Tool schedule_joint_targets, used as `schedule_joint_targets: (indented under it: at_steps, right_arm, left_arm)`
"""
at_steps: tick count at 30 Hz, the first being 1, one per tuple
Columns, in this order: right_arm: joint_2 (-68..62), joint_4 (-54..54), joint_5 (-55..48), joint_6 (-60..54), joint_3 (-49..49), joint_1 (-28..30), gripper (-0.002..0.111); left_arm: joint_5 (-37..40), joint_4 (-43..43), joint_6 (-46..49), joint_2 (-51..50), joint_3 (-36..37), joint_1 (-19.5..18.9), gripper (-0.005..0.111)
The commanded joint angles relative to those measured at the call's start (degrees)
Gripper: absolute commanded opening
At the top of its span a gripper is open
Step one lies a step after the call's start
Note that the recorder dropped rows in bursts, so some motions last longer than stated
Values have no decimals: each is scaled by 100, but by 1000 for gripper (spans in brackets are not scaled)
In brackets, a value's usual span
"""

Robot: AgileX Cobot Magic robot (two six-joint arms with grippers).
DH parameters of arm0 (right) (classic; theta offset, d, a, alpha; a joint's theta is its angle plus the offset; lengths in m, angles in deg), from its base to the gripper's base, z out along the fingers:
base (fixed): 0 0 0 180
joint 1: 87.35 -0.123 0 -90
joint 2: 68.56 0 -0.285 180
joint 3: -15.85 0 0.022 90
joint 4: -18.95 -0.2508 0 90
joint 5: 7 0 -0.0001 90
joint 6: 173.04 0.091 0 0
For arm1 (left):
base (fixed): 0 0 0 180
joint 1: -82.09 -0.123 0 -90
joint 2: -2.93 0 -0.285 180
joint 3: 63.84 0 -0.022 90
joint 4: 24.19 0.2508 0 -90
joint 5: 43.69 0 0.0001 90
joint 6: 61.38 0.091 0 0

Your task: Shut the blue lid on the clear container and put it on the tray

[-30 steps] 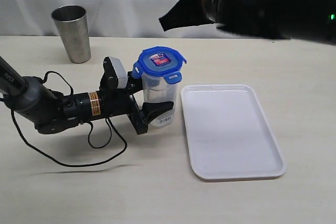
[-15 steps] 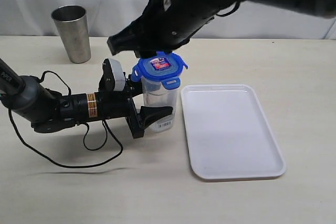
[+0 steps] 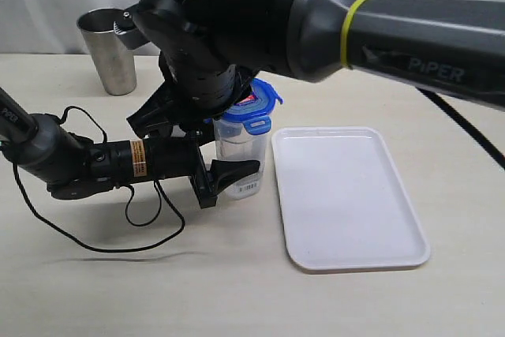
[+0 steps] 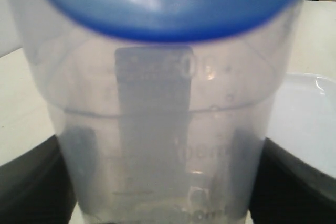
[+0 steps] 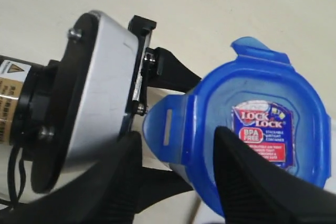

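1. Container (image 3: 237, 144) stands upright on the surface (image 3: 118, 274), just beside the tray (image 3: 347, 195), not on it.
2. Lid (image 3: 256, 108) sits on the container's rim, its flaps flared outward.
3. Left jaws pinch the container low on its sides.
4. Right jaws hang spread above, straddling one lid flap.

Bright, even light; blurry left-wrist close-up

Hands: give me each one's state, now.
Left hand: closed on the clear container.
Right hand: open, poised over a flap of the blue lid.
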Motion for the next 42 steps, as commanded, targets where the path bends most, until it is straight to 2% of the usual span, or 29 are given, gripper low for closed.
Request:
schedule_joint_targets:
  at_steps: [1, 9, 14, 42]
  right_arm:
    - [-77, 181, -33, 18, -60, 3, 42]
    - [-405, 419, -104, -103, -60, -5, 42]
    - [-574, 430, -663, -375, -60, -20, 37]
    - [-888, 1170, -921, -1071, -27, -279, 37]
  left_arm:
    - [10, 62, -68, 5, -23, -13, 0]
    - [10, 62, -68, 5, -23, -13, 0]
    - [10, -21, -68, 5, -23, -13, 0]
    - [-15, -22, -129, 5, -23, -13, 0]
